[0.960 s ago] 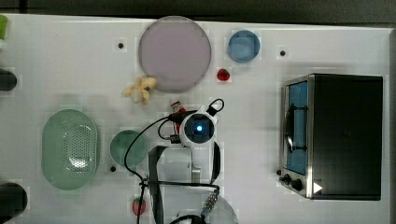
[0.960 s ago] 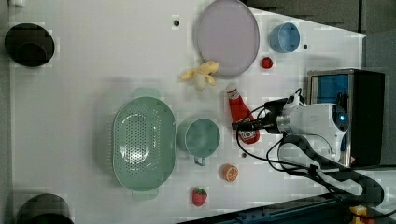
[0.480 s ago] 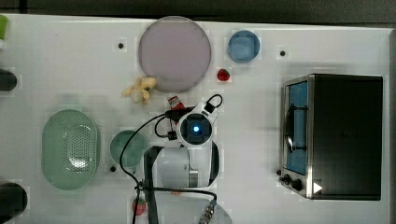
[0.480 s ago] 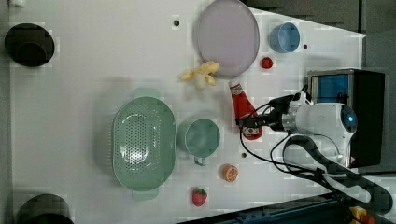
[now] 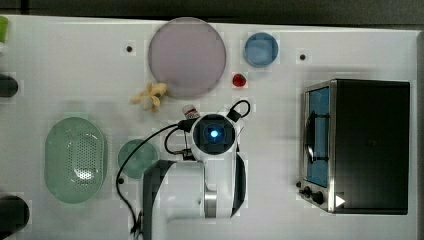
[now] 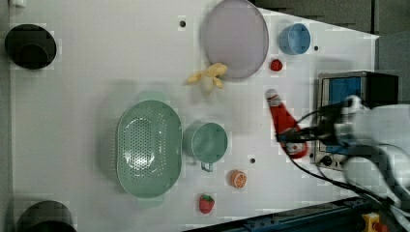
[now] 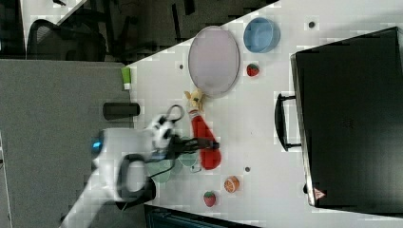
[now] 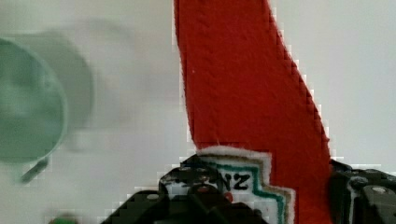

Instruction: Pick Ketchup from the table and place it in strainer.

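I have the gripper [image 6: 296, 140] straddling the fat lower half of the ketchup [image 6: 284, 120], fingers either side of the label; they are pressing now. The bottle is held up above the table [image 6: 96, 72], mid-table, just in front of the oven [image 6: 358, 92]. Its long axis runs toward the far edge, cap pointing at the plate [image 6: 235, 37]. The strainer [image 6: 147, 147] sits well apart toward the left view's left, beyond the green cup [image 6: 208, 141]. Both look empty. I judge the carry must cross over that cup.
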